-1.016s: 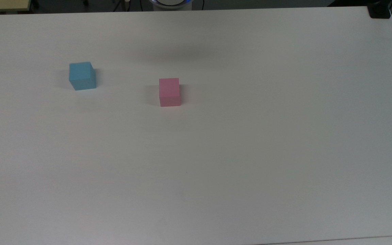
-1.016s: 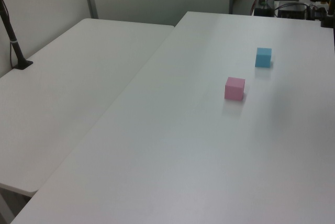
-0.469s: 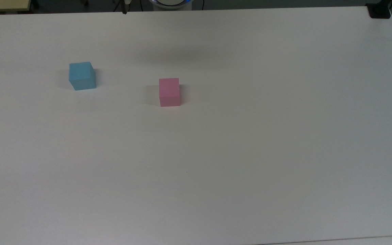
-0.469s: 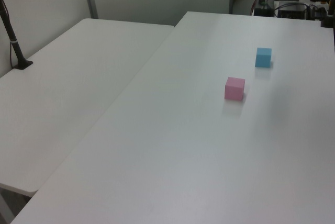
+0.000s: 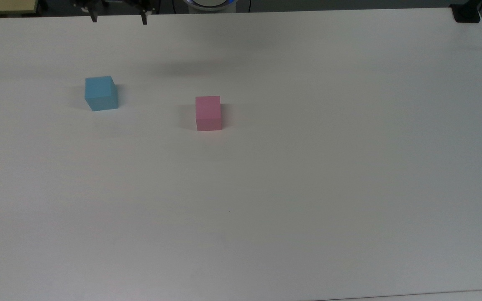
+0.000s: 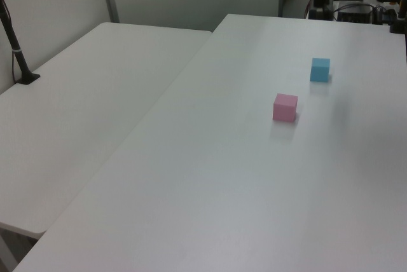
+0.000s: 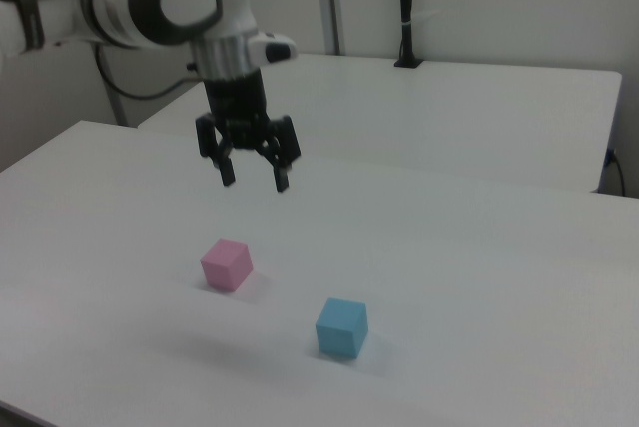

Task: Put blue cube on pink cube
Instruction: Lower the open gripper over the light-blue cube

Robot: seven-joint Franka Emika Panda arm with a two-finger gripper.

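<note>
The blue cube [image 5: 101,93] [image 6: 320,69] [image 7: 341,327] rests on the white table, apart from the pink cube [image 5: 208,113] [image 6: 285,107] [image 7: 227,264]. In the top view the blue cube lies to the left of the pink one. My gripper [image 7: 255,181] hangs open and empty well above the table, over the area behind both cubes in the right view. Its two fingertips [image 5: 94,19] enter the top view at the upper edge, spread wide, above the blue cube's side of the table.
A second white table [image 6: 82,94] adjoins the work table [image 6: 210,176] on the left view's left. A black post [image 6: 16,49] is clamped there. Equipment and cables [image 6: 356,5] crowd the far end. A black clamp [image 5: 467,14] sits at the top view's upper right corner.
The gripper has come into the top view at the upper edge and shifted toward the top view's left, nearer the blue cube's side. Both cubes stay put.
</note>
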